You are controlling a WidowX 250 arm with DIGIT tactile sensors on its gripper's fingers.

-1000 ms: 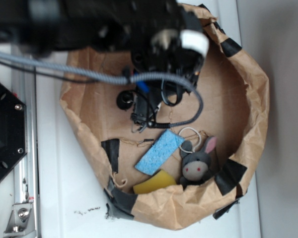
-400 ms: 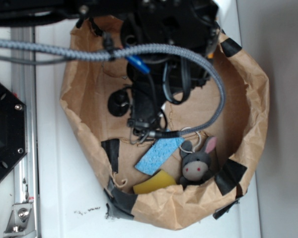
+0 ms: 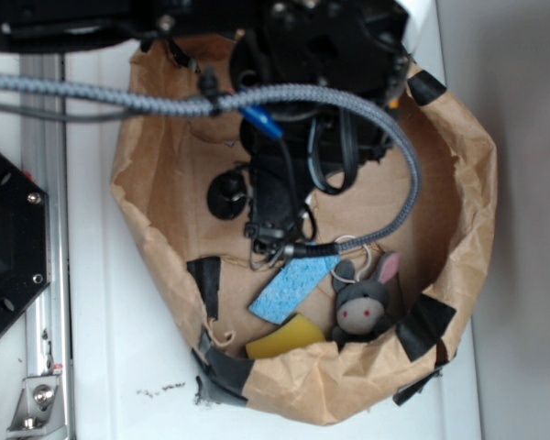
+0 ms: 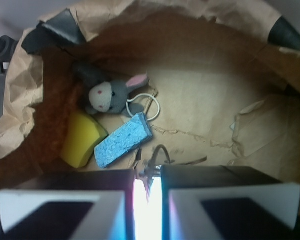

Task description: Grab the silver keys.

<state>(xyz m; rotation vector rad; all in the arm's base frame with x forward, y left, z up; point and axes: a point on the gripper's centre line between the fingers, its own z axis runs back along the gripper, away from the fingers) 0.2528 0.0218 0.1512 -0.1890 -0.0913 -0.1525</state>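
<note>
My tool (image 4: 149,186) sits low in the paper bag (image 3: 467,183), its jaws nearly together with a few silver keys (image 4: 151,167) poking out just beyond the narrow gap, near the blue sponge (image 4: 122,141). I judge the grasp about made; whether it is firm I cannot tell, and lifting remains.

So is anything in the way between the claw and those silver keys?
Nothing visible is. In the wrist view the silver keys sit right at the tips of the gripper, with no gap showing. The blue sponge lies just beside them, not between.
</note>
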